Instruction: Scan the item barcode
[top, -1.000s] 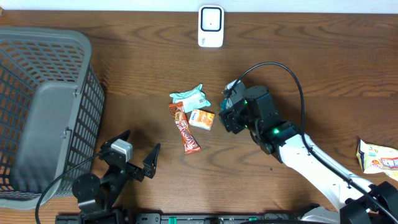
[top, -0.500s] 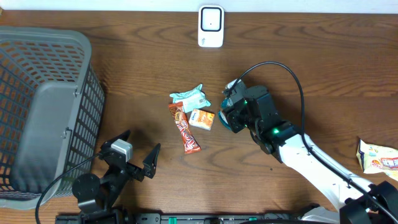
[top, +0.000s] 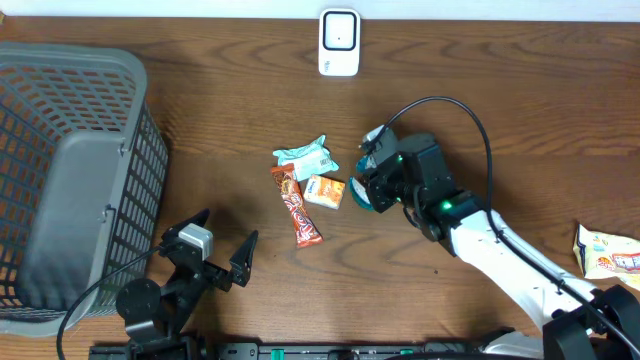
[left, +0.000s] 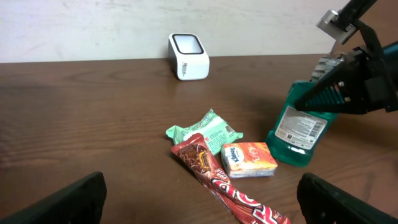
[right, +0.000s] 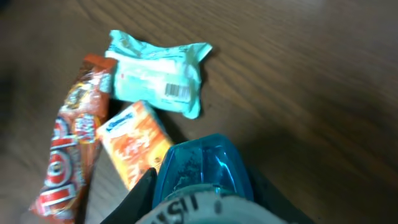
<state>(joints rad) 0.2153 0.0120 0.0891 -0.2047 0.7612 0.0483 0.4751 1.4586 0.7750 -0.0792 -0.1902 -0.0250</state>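
The bottle (left: 298, 127) is right of the box (left: 249, 160), scanner (left: 188, 56) behind.

Grey basket (top: 75, 56) far left; green packet (top: 308, 157), orange box (top: 325, 191), red bar (top: 298, 208) clustered centre; yellow pouch (top: 605, 252) right edge.

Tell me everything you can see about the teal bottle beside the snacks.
The teal bottle looks like translucent plastic, with a white printed label on its front and a grey-white ribbed cap. It is tilted, just right of the orange pack. The right gripper straddles its top; whether it grips firmly is unclear.
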